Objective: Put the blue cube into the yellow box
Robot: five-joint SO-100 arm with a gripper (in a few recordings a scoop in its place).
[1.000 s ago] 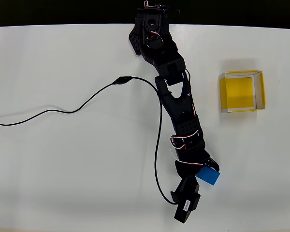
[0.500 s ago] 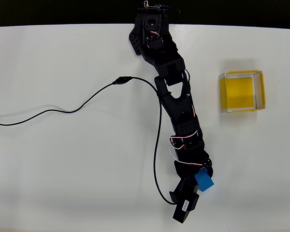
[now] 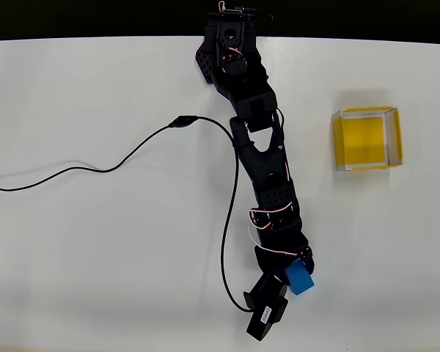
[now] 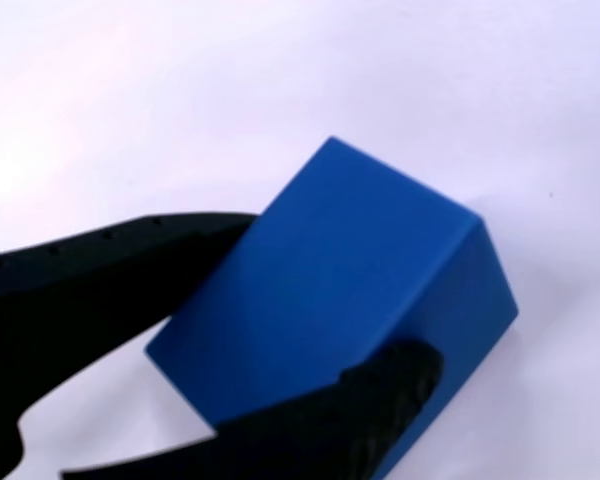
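- A small, solid bright-blue cube [image 3: 300, 279] is seen in the overhead view at the lower end of the black, jointed robot arm [image 3: 268, 172], well apart from the yellow box.
- In the wrist view, the blue cube [image 4: 340, 300] is shown gripped between two black fingers [image 4: 110, 265], one pressed against its left face and the other against its lower edge; the fingers are clenched on it.
- The cube is held tilted in the wrist view, with one corner pointed to the right above the plain white surface [image 4: 280, 70].
- Whether the cube is touching the surface or lifted off it cannot be told.
- The small square open-topped yellow box with pale whitish rims [image 3: 367, 139] is placed on the white surface [image 3: 95, 257] at the right of the overhead view, to the right of the arm's middle section.
- A thin black cable [image 3: 95, 167] is laid across the surface from the left edge towards the arm, then looped down beside it to the gripper [image 3: 286, 282].
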